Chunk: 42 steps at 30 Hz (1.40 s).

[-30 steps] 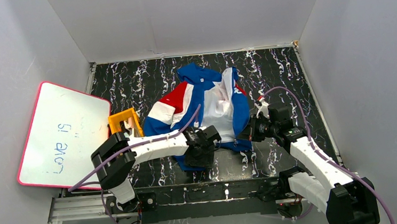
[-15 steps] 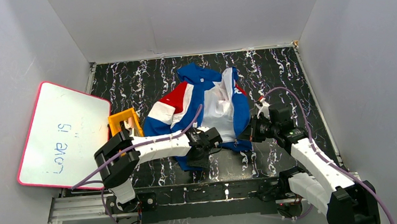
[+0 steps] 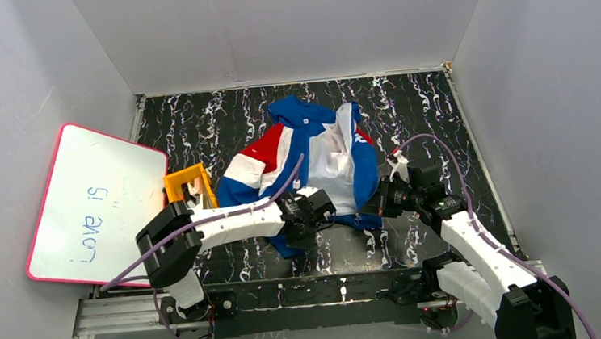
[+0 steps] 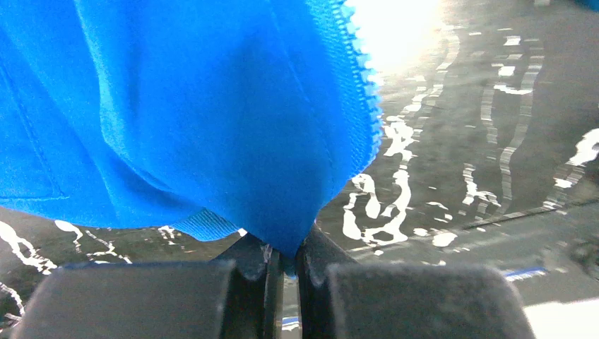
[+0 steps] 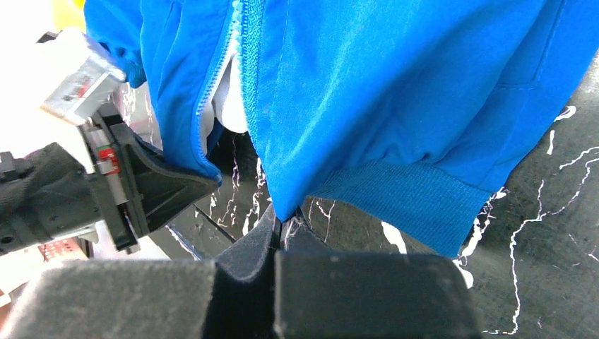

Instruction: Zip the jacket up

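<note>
Along its near hem, the jacket (image 3: 312, 148) is pinched tight by left gripper (image 4: 282, 258) and right gripper (image 5: 280, 227).

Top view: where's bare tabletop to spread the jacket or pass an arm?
Bare black marbled tabletop: right of the blue, red and white jacket to the wall, and far left beyond the orange box. Crowded: near centre, where left end effector and right end effector pinch its hem, and by the pink-rimmed whiteboard.

A pink-edged whiteboard (image 3: 93, 203) reading "Love is" sits at left, an orange object (image 3: 189, 184) just beside it.
</note>
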Tool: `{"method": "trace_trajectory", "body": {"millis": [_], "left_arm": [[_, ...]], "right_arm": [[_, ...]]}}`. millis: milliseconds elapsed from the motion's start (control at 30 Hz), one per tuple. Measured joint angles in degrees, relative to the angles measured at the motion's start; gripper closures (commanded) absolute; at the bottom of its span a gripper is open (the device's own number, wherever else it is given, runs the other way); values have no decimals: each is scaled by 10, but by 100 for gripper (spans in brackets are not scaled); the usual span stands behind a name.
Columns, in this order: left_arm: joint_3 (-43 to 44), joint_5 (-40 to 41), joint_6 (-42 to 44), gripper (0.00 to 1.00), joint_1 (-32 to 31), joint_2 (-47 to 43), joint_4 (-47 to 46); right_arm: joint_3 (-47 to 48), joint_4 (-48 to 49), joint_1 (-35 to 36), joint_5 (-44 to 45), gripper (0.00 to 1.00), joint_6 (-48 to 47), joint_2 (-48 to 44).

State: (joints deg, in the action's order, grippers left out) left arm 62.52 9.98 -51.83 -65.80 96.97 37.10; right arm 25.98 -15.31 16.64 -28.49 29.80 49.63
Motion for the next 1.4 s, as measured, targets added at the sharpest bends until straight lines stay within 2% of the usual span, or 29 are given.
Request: {"method": "trace_trajectory", "body": {"millis": [133, 333, 667, 1067, 1400], "left_arm": [[-11, -10, 7, 100, 5, -49, -39], [-64, -28, 22, 100, 28, -172, -121], [-210, -134, 25, 100, 129, -324, -318], [-321, -251, 8, 100, 153, -410, -557], [-368, -313, -3, 100, 155, -421, -698]], "right_arm": [[0, 3, 0, -12, 100, 2, -4], [0, 31, 0, -60, 100, 16, -17], [-3, 148, 5, -185, 100, 66, -43], [-6, 339, 50, -242, 100, 157, -67], [-6, 433, 106, -246, 100, 181, -34]]}}
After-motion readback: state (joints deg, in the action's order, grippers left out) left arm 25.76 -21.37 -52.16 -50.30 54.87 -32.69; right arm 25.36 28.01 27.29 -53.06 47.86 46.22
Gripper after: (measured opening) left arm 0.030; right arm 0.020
